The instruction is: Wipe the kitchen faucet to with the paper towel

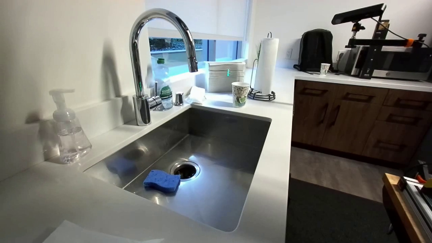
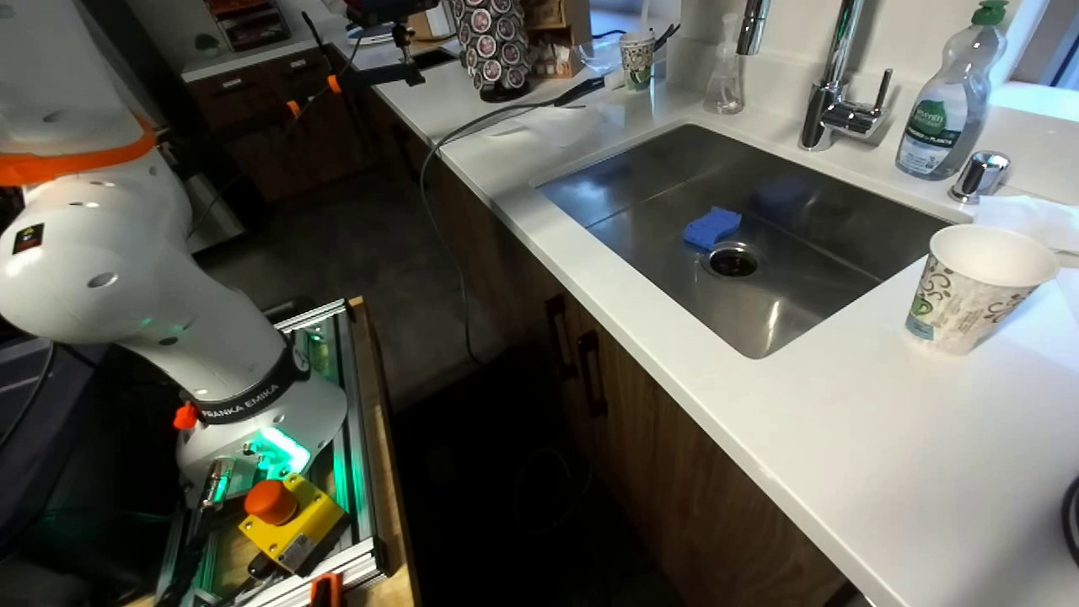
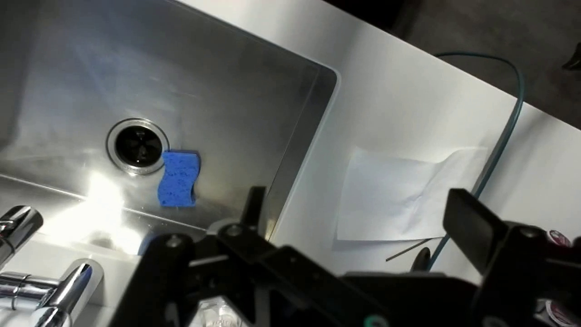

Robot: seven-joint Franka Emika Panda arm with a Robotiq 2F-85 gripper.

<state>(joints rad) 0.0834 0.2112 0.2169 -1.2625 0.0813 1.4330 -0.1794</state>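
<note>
The chrome kitchen faucet (image 1: 137, 64) stands upright behind the sink; its stem and spout also show in an exterior view (image 2: 839, 51) and its handle at the left of the wrist view (image 3: 68, 290). A white creased paper towel (image 3: 395, 200) lies spread on the counter beside the sink; part of it shows in both exterior views (image 1: 91, 234) (image 2: 563, 125). My gripper (image 3: 363, 209) is open and empty, with its fingers apart over the counter and the towel between them in the picture. It is well above the towel. The gripper is outside both exterior views.
A blue sponge (image 3: 179, 179) lies by the drain in the sink (image 1: 219, 189). A pump soap bottle (image 1: 72, 135), a dish soap bottle (image 2: 944, 110), a paper cup (image 1: 239, 94) and another white crumpled paper (image 1: 196, 95) stand around it. A cable (image 3: 504, 136) crosses the counter by the towel.
</note>
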